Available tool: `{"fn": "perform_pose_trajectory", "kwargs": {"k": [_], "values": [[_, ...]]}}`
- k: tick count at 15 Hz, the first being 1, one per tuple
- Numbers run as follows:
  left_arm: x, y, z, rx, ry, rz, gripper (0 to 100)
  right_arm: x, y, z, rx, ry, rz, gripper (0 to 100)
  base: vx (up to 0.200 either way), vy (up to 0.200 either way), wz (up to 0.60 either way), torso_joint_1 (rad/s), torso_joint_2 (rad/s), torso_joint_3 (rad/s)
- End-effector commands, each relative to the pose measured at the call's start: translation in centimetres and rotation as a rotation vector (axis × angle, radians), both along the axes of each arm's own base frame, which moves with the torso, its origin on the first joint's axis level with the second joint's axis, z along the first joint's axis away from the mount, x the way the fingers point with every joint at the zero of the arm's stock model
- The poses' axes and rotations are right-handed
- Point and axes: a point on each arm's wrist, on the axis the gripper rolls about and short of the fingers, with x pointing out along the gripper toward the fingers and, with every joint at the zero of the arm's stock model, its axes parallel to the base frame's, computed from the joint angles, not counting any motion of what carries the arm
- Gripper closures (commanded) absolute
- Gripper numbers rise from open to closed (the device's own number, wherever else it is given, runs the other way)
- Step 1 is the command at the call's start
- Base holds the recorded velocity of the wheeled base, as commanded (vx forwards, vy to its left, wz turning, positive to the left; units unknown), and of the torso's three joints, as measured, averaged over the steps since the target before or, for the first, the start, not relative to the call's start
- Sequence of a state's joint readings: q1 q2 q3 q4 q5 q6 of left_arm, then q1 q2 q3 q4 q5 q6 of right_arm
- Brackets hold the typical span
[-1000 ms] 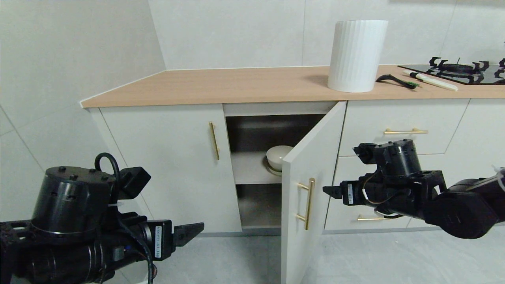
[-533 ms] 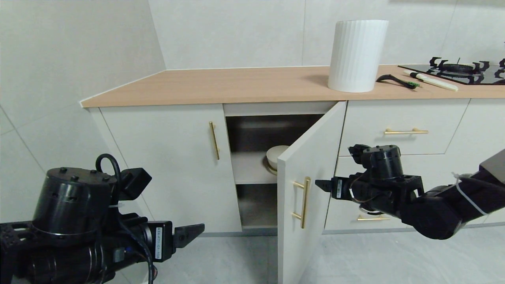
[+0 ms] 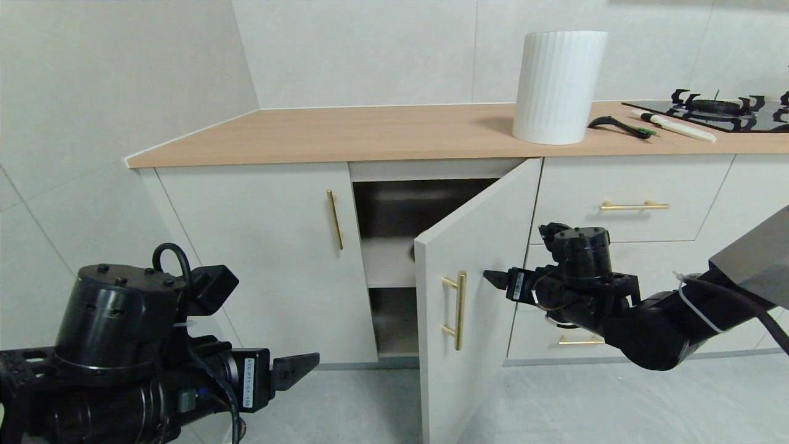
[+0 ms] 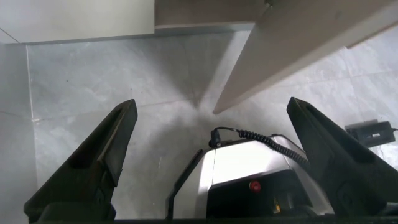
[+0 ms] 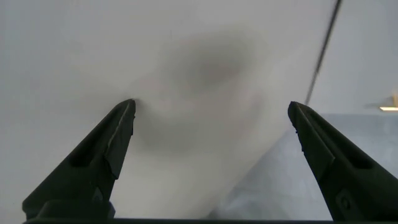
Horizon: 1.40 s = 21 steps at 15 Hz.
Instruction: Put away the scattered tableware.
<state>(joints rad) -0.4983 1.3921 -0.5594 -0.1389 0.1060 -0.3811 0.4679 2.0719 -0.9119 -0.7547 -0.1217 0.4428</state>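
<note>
The white cabinet door with a gold handle stands partly open under the wooden counter. It covers most of the cabinet shelf. My right gripper is open, its tips at the door's outer face just right of the handle. In the right wrist view that gripper faces the white door panel from close up. My left gripper hangs low at the left, open and empty. In the left wrist view it points at the floor below the door's lower edge.
A tall white ribbed container stands on the counter. Right of it lie a black-handled utensil and a white tool, beside a gas hob. Drawers with gold handles sit right of the door; the left cabinet door is shut.
My right gripper has moved left against the door, which swung further toward shut. The white bowl seen on the shelf earlier is now hidden behind the door. The left arm stayed put.
</note>
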Motion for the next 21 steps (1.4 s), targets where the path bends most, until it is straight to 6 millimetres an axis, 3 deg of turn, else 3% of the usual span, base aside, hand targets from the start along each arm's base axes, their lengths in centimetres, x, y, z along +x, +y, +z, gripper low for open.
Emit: {"fn": "perform_pose_trajectory", "kwargs": {"k": [1,6,15,21], "values": [[0.0,0.0,-0.2,0.007,0.007,-0.003,0,0.1,0.1,-0.5,-0.004,0.011,0.0,0,0.2,0.0,0.0,-0.002,-0.01,0.007],[0.0,0.0,-0.3,0.013,0.006,-0.008,0,0.4,0.2,-0.5,0.011,0.008,-0.009,0,0.2,0.0,0.0,0.001,0.0,0.003],[0.0,0.0,-0.2,0.011,0.005,-0.007,0,1.6,0.7,-0.7,0.041,-0.007,-0.074,0,0.0,0.0,0.0,0.0,0.0,0.0],[0.0,0.0,-0.3,0.012,0.006,-0.007,0,3.5,1.1,-0.1,0.12,-0.046,-0.177,0,0.0,0.0,0.0,0.0,0.0,0.0]]}}
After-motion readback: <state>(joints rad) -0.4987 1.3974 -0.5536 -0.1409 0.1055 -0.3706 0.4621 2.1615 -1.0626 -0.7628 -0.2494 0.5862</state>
